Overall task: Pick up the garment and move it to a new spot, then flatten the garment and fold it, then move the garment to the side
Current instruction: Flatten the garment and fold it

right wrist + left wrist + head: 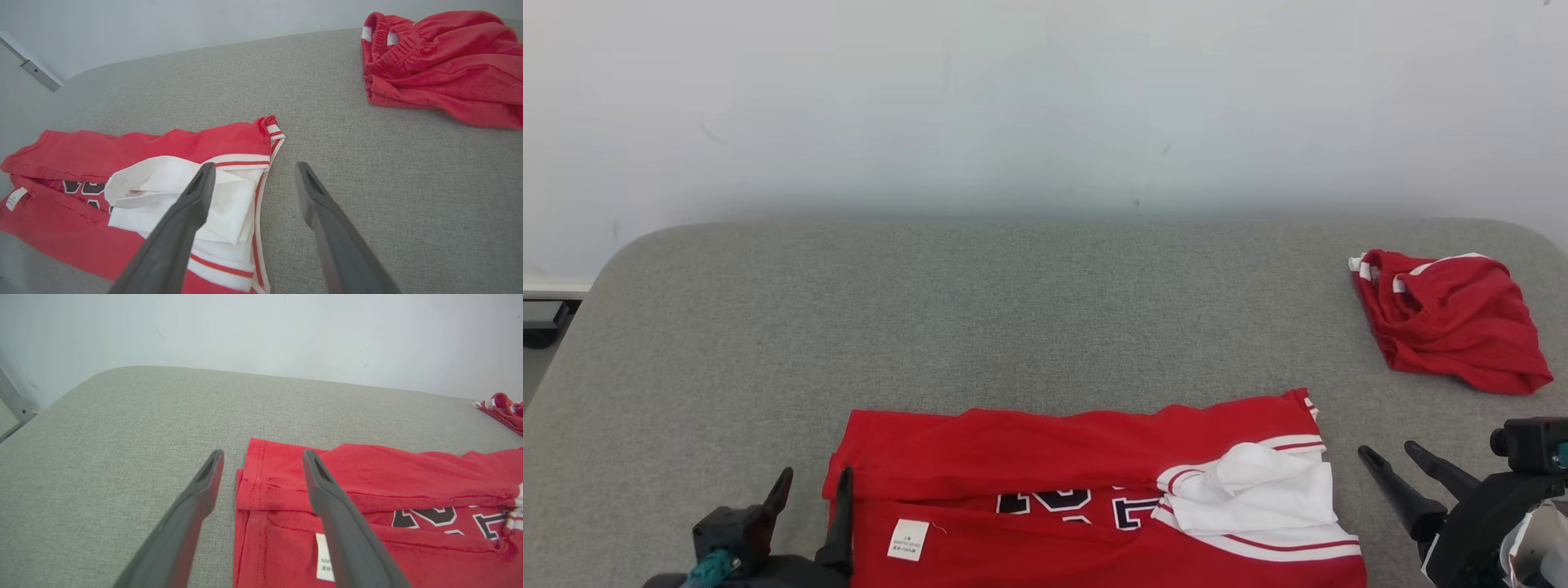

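Your left gripper (814, 482) stands wide open and empty, straddling the left edge of the folded red jersey (1054, 445); your right gripper (1388, 451) gapes empty just off its white-trimmed right end. The jersey lies at the near edge of the grey table (1013, 310), with crumpled red shorts (1454, 327) far right

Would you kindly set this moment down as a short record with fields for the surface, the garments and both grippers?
surface: grey padded table
jersey: red with white trim, at the near edge, far side folded over the dark lettering
label: white, near the jersey's left end
shorts: red, crumpled, far right, apart from the jersey
left gripper: open, at the jersey's left edge, holding nothing
right gripper: open, at the jersey's right end, holding nothing
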